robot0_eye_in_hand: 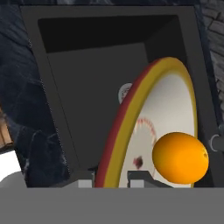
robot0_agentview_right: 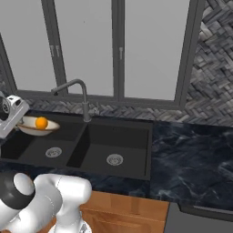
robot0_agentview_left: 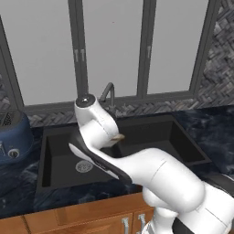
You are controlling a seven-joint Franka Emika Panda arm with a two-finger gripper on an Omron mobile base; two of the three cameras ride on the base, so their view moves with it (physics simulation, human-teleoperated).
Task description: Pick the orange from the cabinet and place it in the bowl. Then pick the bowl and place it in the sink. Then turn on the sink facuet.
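Now, taken left to right, with places given from the jaws:

Gripper (robot0_agentview_right: 19,119): at the left edge of the right base view, closed on the near rim of the bowl (robot0_agentview_right: 38,127); in the hand view its two tips straddle that rim at the bottom, one inside and one outside.

Bowl: carried clear of the sink (robot0_agentview_right: 136,132), reaching out ahead of the jaws over the left basin, roughly level in the right base view. A tan sliver of its rim (robot0_agentview_left: 117,136) peeks past the arm in the left base view.

Contents of bowl: the orange (robot0_agentview_right: 41,123) sits on the cream inside, just beyond the jaws, touching the bowl floor and toward the faucet-side rim.

Key relation: the left basin floor and its silver drain (robot0_agentview_right: 53,152) lie below and beyond the jaws; judged from this, the coming move is a straight lowering, keeping the bowl flat so the orange does not roll out.

Basins: both hold nothing but their drains; the right drain (robot0_agentview_right: 114,159) is well off to the jaws' far side.

Sink facuet (robot0_agentview_right: 77,96): stands behind the divider, beyond the bowl, spout arching toward the left basin; not yet touched.

Task stage: orange in bowl done, bowl not yet set down, water last.
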